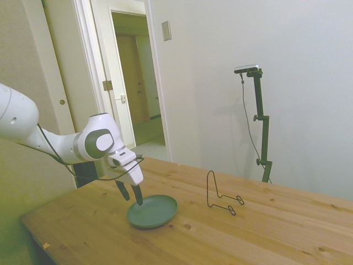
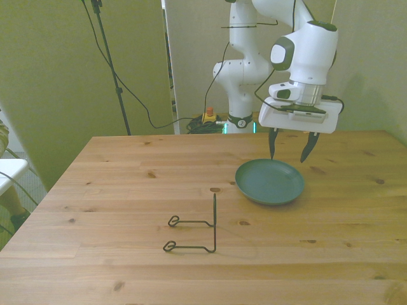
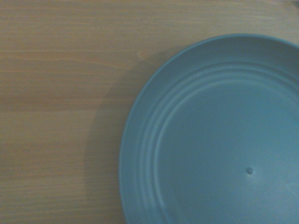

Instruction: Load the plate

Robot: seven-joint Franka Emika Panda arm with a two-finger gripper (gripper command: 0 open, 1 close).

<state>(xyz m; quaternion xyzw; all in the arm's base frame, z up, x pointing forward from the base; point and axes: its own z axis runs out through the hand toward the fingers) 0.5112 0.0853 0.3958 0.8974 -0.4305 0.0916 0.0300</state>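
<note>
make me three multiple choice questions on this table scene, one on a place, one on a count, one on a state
1. Where does the wire stand sit relative to the plate in the front view?
A. on top of the plate
B. apart from it, toward the front view's left and nearer the camera
C. behind it, against the wall

2. How many plates lie on the table?
A. one
B. two
C. three

3. What state is the gripper in?
A. shut on the plate
B. shut on the wire stand
C. open, holding nothing

Answers:
1. B: bare wood shows between the stand and the plate.
2. A: both the side view and the front view show a single teal-green plate.
3. C: the two fingers stand spread above the plate's far rim with nothing between them.
</note>
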